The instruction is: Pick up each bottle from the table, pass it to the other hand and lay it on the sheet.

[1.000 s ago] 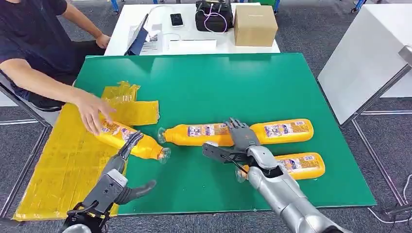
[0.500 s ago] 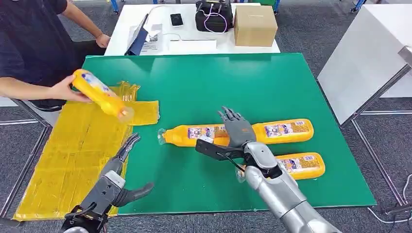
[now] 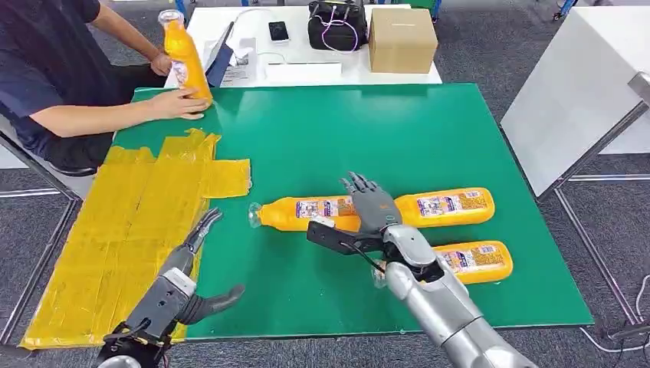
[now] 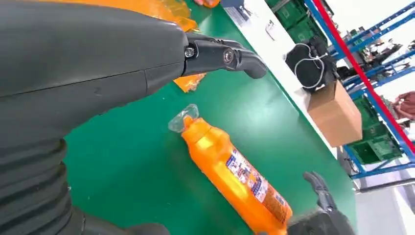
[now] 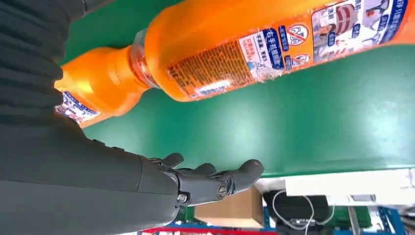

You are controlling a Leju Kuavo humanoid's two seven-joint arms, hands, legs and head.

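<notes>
- Bottles: we see three lying on the green surface, the left bottle end to end with the right bottle, the near bottle beside our right arm.
- Our right hand hovers spread over the left bottle, holding nothing.
- Our left hand, fingers apart and holding nothing, hovers over the edge of the yellow sheet.
- A person's hand stands a fourth bottle upright at the far corner.
</notes>
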